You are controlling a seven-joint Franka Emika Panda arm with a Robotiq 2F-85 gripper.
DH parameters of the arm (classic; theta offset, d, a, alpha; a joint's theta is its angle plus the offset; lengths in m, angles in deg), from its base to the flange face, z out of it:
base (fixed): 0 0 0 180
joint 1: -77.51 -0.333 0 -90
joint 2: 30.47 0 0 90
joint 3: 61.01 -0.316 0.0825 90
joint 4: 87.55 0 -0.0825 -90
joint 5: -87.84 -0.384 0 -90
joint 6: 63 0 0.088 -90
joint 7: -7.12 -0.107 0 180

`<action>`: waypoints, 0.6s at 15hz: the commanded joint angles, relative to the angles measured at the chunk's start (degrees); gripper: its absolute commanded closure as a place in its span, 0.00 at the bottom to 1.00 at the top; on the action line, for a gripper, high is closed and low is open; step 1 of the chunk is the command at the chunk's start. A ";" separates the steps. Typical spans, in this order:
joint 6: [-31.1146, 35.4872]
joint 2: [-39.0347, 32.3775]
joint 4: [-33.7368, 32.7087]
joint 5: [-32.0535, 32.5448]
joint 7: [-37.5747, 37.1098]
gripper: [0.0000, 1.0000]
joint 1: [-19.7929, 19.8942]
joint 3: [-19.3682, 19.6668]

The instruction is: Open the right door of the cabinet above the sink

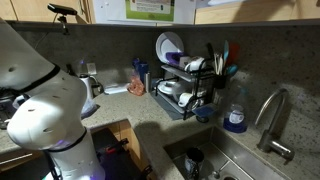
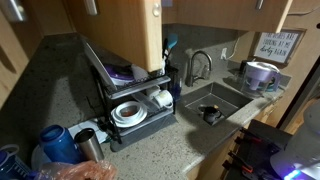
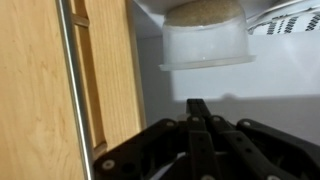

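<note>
In the wrist view my gripper (image 3: 197, 112) is shut with nothing between its fingers, and it points into an open cabinet. The pale tan cabinet door (image 3: 40, 90), with a long metal bar handle (image 3: 68, 95), stands to its left. A translucent plastic tub (image 3: 205, 42) with a brown top sits on the shelf ahead. In an exterior view a tan door (image 2: 140, 35) hangs open above the dish rack. The sink (image 2: 212, 102) and its curved faucet (image 2: 196, 66) lie below; they also show in an exterior view (image 1: 205, 160). A dark shape that seems to be a camera (image 1: 62, 12) is up at the cabinets.
A black dish rack (image 1: 185, 85) with plates and bowls stands on the speckled counter (image 1: 120, 105); it also shows in an exterior view (image 2: 130, 105). My white arm (image 1: 40, 110) fills the left. A soap bottle (image 1: 235, 115) stands by the faucet. A dark mug sits in the sink.
</note>
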State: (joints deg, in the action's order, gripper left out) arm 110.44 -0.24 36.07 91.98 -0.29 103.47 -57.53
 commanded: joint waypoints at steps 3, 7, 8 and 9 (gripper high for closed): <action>3.22 -2.62 -1.56 2.23 -8.56 1.00 13.03 -9.34; 3.25 -2.86 -2.17 3.05 -13.89 1.00 22.43 -16.00; 2.86 -2.79 -2.58 3.25 -15.28 1.00 24.86 -17.84; 2.80 -2.82 -2.91 3.30 -16.25 1.00 26.86 -19.30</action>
State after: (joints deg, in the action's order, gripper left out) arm 112.51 -2.30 35.11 93.82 -12.35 124.33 -72.54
